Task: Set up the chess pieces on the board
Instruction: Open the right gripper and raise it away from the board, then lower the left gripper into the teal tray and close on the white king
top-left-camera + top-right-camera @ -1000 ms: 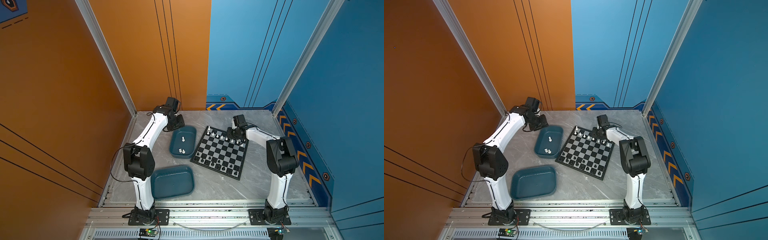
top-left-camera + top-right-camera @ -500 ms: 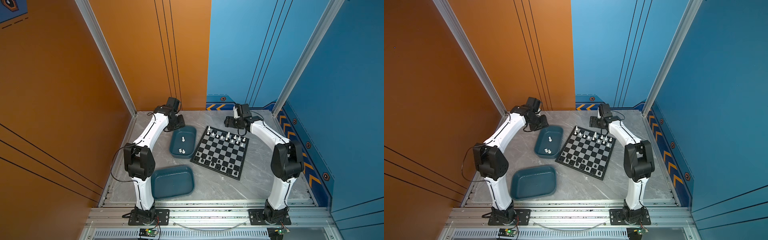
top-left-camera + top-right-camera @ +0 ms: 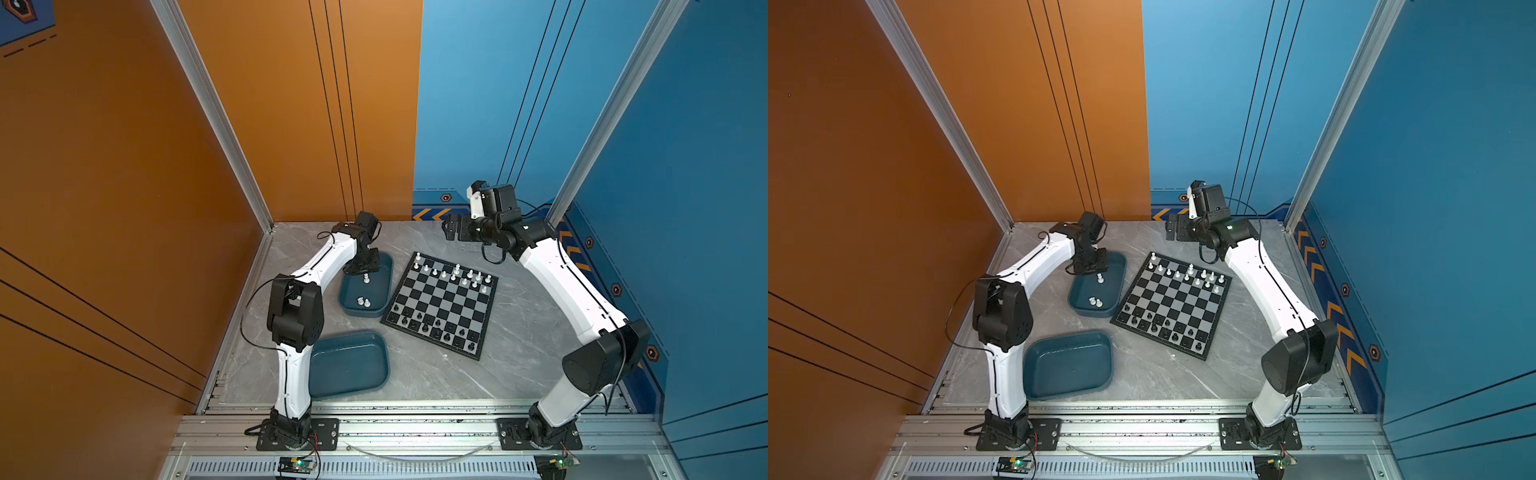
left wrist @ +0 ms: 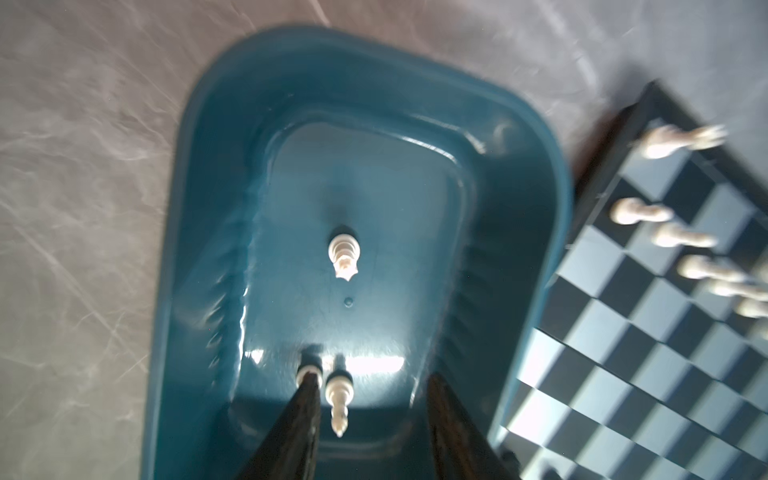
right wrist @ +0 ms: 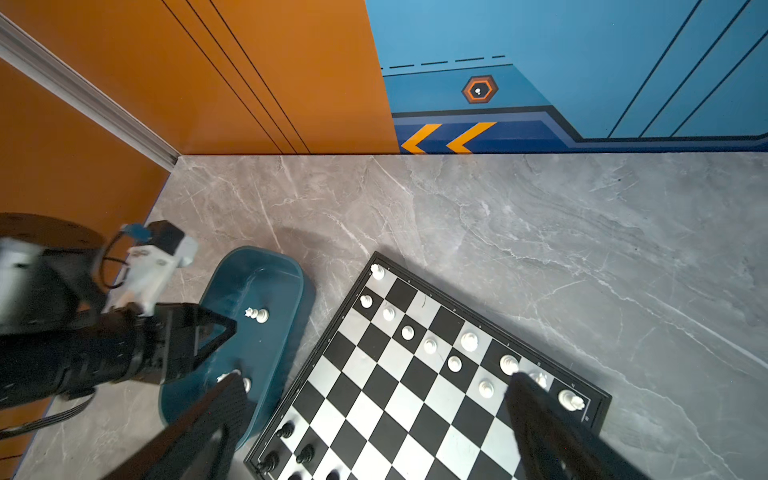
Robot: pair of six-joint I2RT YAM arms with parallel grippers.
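The board (image 3: 444,305) lies on the table, with white chess pieces (image 3: 456,269) along its far rows and black ones (image 3: 436,332) along its near rows. Three more white pieces (image 3: 366,277) stand in a teal tray (image 3: 361,313) left of the board. My left gripper (image 4: 372,390) hangs open over that tray. One white piece (image 4: 338,395) shows between its fingers, close to one of them and not gripped; another sits partly behind that finger. My right gripper (image 5: 374,386) is raised over the board's far side, wide open and holding nothing. It is also in a top view (image 3: 451,230).
A second teal tray (image 3: 349,365) sits near the front, beside the left arm's elbow. Orange and blue walls close in the far side and both flanks. Bare marble table (image 3: 519,332) lies right of the board.
My right gripper opened wide, lifted off the board's far rows and drew back toward the far wall. My left gripper stayed over the tray, its jaws slightly narrower.
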